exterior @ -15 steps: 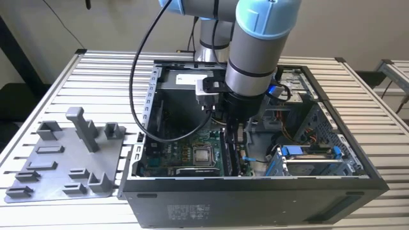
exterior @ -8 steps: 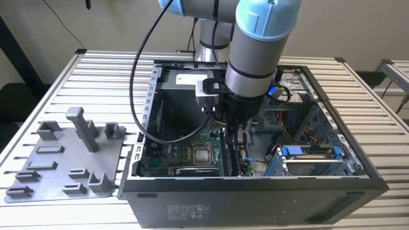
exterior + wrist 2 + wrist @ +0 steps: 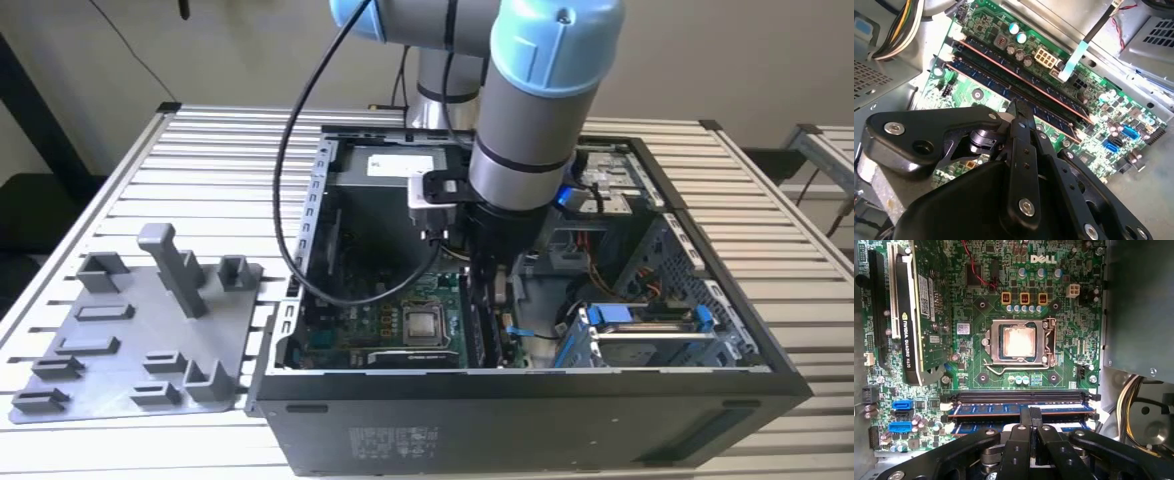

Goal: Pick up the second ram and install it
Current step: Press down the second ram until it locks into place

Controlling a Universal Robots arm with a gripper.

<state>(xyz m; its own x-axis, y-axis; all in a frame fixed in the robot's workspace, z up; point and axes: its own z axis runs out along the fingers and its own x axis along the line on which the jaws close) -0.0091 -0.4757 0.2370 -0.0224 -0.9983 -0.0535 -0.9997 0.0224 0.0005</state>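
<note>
The second ram point(image 3: 985, 410) is seen lying along its slot on the motherboard point(image 3: 979, 310), just near of a bare black slot. It is judged light, stiff and fragile; its chips and contacts are best avoided, and hold is best taken on its long top edge or its short ends.

The gripper point(image 3: 1030, 412) is set over the stick's middle, jaws drawn fully together and aligned along its length, so pressing rather than clamping is inferred.

The computer case point(image 3: 534, 385) on the desk point(image 3: 774, 260) is found to contain the motherboard, a graphics card point(image 3: 914, 315) and cable bundles. A grey fixture plate point(image 3: 120, 350) is noted at the exterior view's left.
</note>
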